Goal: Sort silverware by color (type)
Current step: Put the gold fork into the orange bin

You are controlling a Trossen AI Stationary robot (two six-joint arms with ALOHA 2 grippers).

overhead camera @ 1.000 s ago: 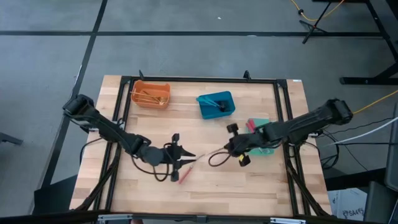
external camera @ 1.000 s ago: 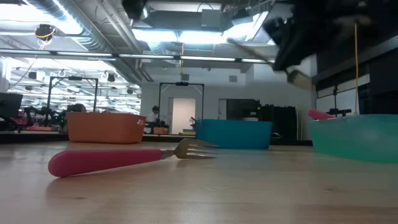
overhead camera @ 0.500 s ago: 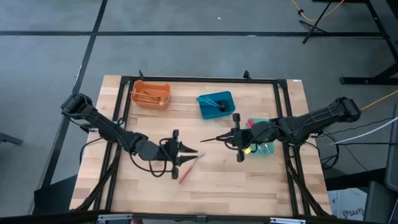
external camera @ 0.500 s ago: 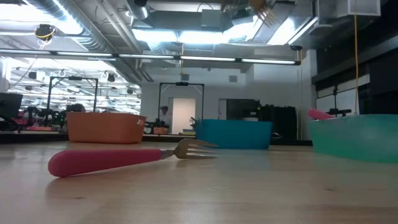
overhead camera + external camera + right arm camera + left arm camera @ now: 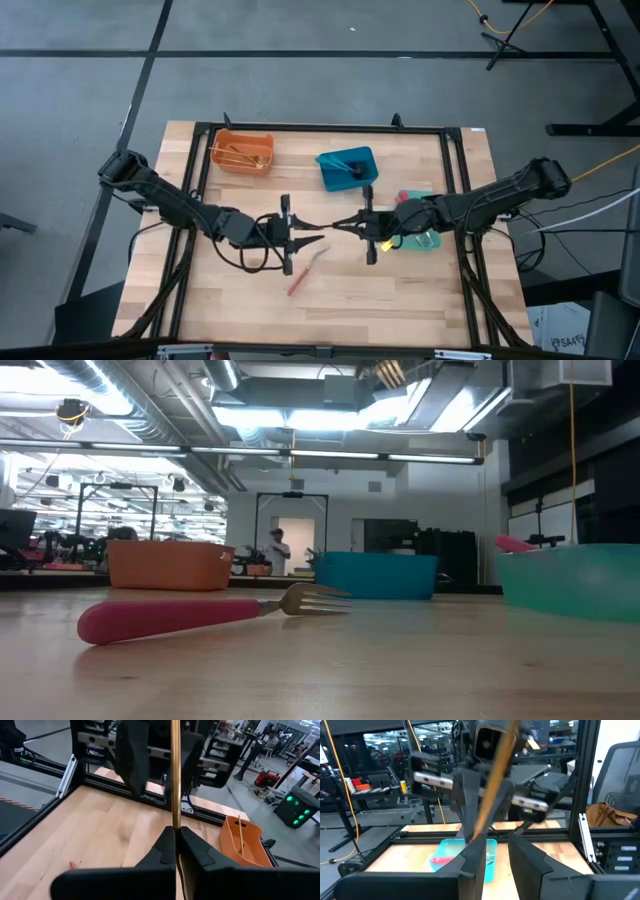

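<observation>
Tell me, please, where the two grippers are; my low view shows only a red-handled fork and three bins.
Observer: In the high view they meet mid-table, the left gripper facing the right gripper tip to tip, near the red-handled fork.
Operator: Is either one holding anything?
Observer: The right gripper is shut on a gold utensil.
Operator: And the left one?
Observer: Its jaws stand apart, with that utensil's far end at them; I cannot tell whether it touches a finger.
</observation>
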